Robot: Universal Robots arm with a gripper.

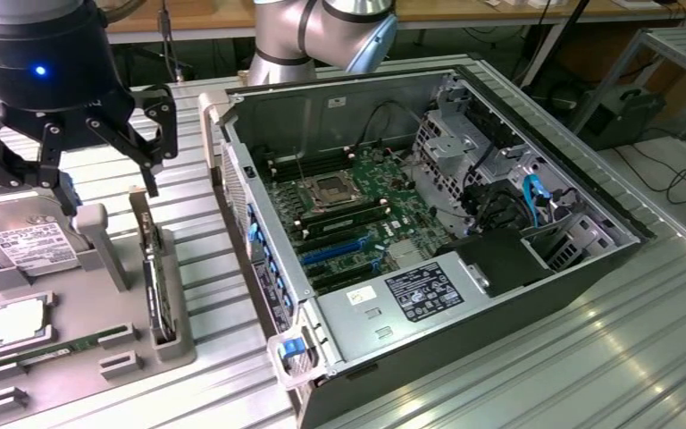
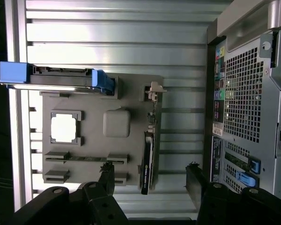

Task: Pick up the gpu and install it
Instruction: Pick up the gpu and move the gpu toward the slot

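On the gray holder (image 1: 81, 357) at the exterior view's left, the gpu (image 1: 153, 277) stands on its long edge in a slot on the side facing the computer case (image 1: 439, 232). It is not picked up and not installed. The pincer (image 1: 107, 188) hangs above the holder, released, with its jaws spread wide and nothing in them, clear of the card.

Wrist view: pincer (image 2: 150, 177) straddles the gpu (image 2: 147, 161), one finger on each side with a gap on both. The card's silver bracket (image 2: 153, 92) is at the end away from the fingers.

Also on the holder:
- hard drive (image 1: 33, 241) with a white label, propped upright
- processor chip (image 1: 21, 322) in a square pocket
- green memory stick (image 1: 63, 347) standing on its long edge

The case lies on its side on the ribbed metal worktop (image 1: 557, 357), just beside the holder. Its side panel is off and the motherboard (image 1: 355, 206) is exposed.
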